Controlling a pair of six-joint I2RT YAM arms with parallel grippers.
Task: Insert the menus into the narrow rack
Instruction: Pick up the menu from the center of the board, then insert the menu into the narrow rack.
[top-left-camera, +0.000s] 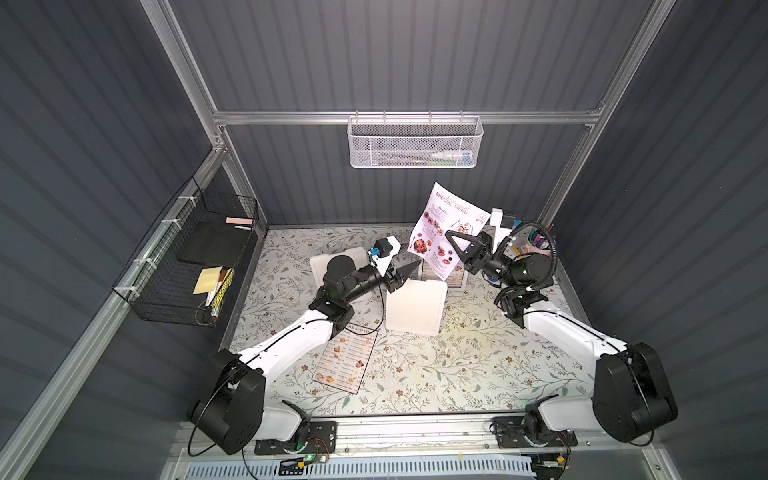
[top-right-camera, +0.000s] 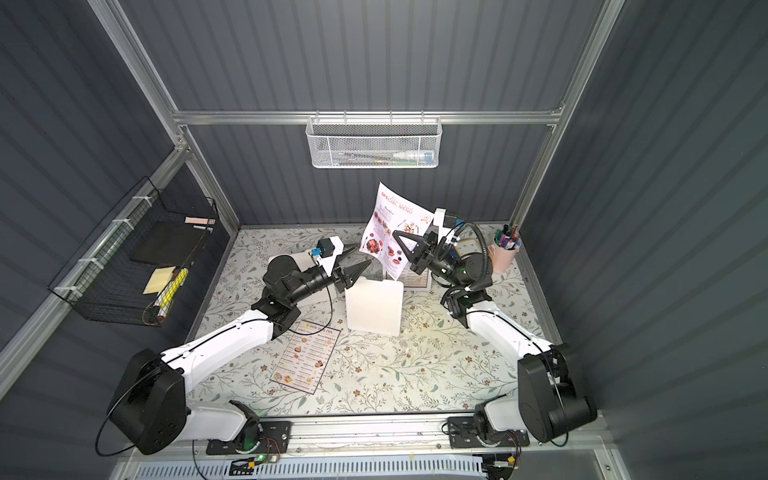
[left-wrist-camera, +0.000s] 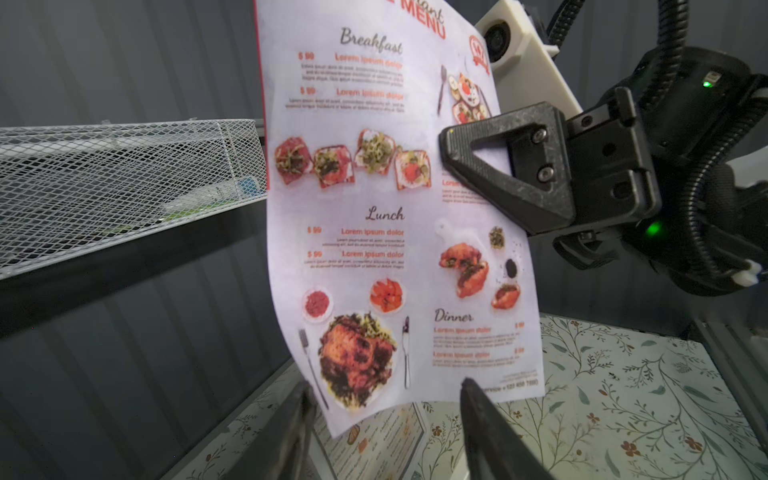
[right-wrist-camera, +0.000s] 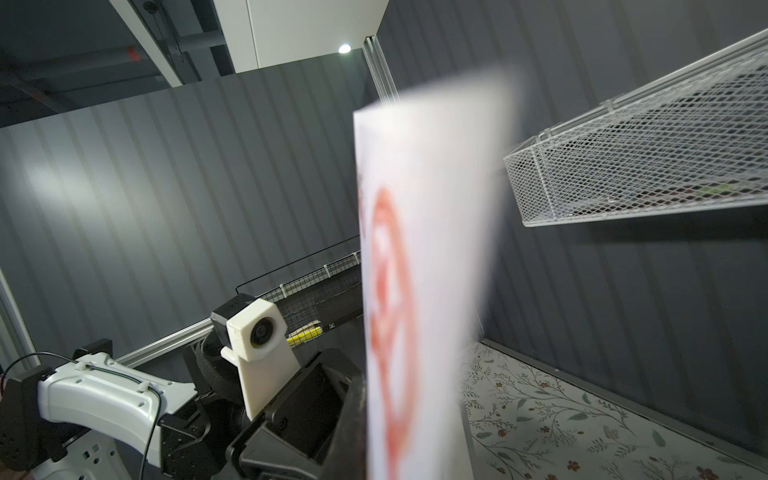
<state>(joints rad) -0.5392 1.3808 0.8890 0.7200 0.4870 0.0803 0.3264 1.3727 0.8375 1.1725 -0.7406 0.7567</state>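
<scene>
Lavender menu (top-left-camera: 432, 224), in carry: right jaws pinch it upright, left jaws parted, seemingly clear; next, lift over far mesh rack (top-left-camera: 415, 143).

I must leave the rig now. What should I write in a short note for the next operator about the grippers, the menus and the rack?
Right gripper: shut on the lavender menu, holding it up in the air, lower than the white mesh rack.
Left gripper: open at that sheet's lower edge, holding nothing.
Other menus: one Dim Sum Inn menu lies flat on the table under the left arm; the second Dim Sum Inn menu lies partly hidden behind the held sheet.
Done: one menu lifted; none is in the rack yet.
Left: insert all three menus.
</scene>
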